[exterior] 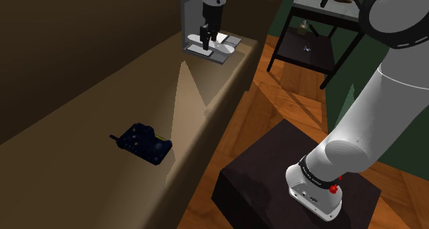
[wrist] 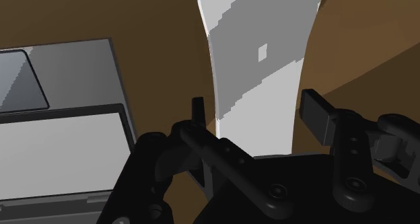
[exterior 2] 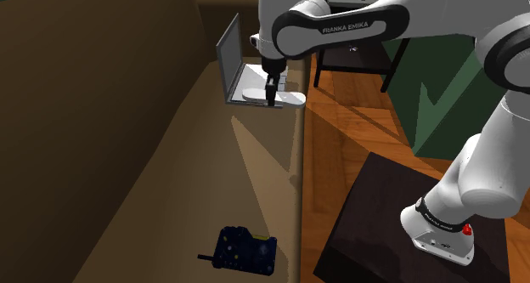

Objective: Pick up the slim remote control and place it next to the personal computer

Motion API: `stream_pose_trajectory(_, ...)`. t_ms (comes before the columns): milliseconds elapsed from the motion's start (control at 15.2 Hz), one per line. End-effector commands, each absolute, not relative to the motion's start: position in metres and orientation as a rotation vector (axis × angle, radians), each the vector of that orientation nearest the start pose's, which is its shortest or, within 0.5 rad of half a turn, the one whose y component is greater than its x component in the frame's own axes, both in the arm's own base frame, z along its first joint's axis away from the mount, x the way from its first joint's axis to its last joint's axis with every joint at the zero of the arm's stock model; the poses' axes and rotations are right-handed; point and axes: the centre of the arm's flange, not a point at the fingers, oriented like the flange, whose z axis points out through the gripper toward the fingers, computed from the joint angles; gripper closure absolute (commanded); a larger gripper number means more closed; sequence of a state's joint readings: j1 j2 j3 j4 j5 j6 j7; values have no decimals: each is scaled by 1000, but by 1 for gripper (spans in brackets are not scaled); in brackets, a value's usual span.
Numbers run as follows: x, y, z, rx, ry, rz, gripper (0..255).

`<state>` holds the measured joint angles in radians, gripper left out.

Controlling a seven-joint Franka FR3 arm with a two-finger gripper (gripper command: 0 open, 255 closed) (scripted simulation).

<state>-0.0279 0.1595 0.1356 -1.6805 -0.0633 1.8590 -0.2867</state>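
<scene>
Two fingers of the end effector stand apart, flanking the slim remote control and clasping it in the air, so I judge the placing step still unfinished. The remote is held up above the sofa seat, just beside the open laptop and near the seat's front edge. The next move calls for lowering the remote to the seat beside the laptop and letting go, without nudging it off that edge. It is plain white, long and flat, waisted where the fingers bracket it.
</scene>
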Motion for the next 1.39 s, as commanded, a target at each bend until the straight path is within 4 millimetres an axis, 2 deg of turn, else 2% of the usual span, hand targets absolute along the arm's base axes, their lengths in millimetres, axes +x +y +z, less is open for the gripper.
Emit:
stream_pose_trajectory(0,611,55,495,-3116,-648,-28,255)
stream_pose_trajectory(1320,611,55,390,-3116,-648,-28,255)
